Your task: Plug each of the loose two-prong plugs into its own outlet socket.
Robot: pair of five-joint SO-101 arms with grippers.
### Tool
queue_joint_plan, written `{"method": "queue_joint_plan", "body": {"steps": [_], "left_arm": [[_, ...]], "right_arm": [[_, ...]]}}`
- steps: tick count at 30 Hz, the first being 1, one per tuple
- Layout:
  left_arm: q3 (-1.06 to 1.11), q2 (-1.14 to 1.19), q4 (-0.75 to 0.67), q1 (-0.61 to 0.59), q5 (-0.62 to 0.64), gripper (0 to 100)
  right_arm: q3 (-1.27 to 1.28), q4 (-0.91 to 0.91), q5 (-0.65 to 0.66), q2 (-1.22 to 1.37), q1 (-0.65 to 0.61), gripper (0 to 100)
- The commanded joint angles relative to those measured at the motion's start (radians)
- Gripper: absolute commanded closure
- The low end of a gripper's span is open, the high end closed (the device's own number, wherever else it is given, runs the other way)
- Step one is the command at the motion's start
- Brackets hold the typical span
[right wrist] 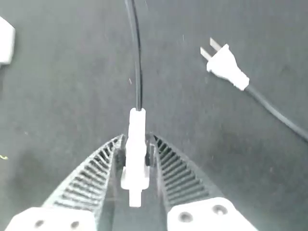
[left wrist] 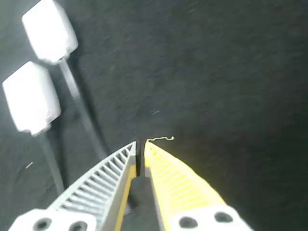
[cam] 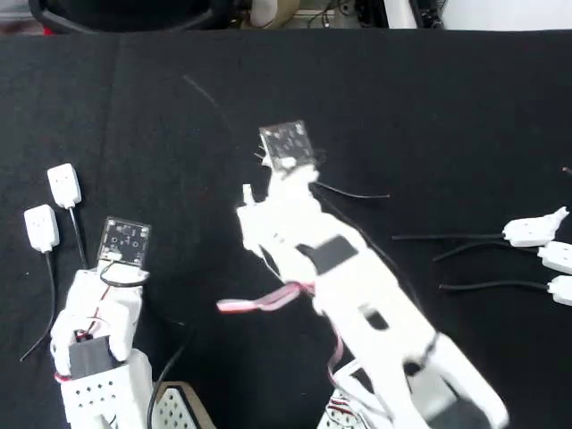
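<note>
A black worktop (cam: 402,107) is seen from above, with two white robot arms at its near edge. The right gripper (right wrist: 136,140) has its jaws clenched on a white plug (right wrist: 135,161), which lies lengthwise between them. The plug's black cord (right wrist: 137,57) runs straight away from the jaws. A second plug (right wrist: 226,66), its two prongs showing, lies loose on the worktop near the held one and not touching it. The left gripper (left wrist: 140,147) is over bare worktop, its jaws pressed together on nothing. Just beside it lie the first outlet socket (left wrist: 49,31) and the second outlet socket (left wrist: 31,96), side by side, each on its own cord. Three more white cord ends (cam: 534,230) lie at the worktop's right edge.
</note>
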Motion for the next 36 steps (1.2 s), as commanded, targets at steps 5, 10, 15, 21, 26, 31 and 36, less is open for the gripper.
{"method": "queue_joint_plan", "body": {"steps": [5, 10, 15, 21, 26, 31, 36], "left_arm": [[-0.087, -0.014, -0.031, 0.180, 0.150, 97], [-0.131, -0.014, -0.094, 0.278, 0.244, 96], [-0.193, -0.014, -0.084, 0.361, 0.318, 97], [-0.320, -0.014, -0.043, 0.452, 0.500, 97], [-0.400, -0.021, 0.066, 0.503, 0.517, 97], [-0.464, -0.023, 0.124, 0.503, 0.511, 97], [-0.524, -0.023, 0.140, 0.479, 0.512, 97]], "right_arm": [[0.274, -0.181, 0.000, -0.509, -0.015, 98.6], [0.358, -0.187, -0.044, -0.674, -0.072, 98.6], [0.378, -0.187, -0.097, -0.728, -0.074, 98.6], [0.400, -0.187, -0.097, -0.763, -0.074, 98.6], [0.424, -0.183, -0.097, -0.846, -0.074, 98.6], [0.464, -0.178, -0.091, -0.974, -0.072, 98.6], [0.512, -0.178, -0.097, -1.093, -0.072, 98.6]]}}
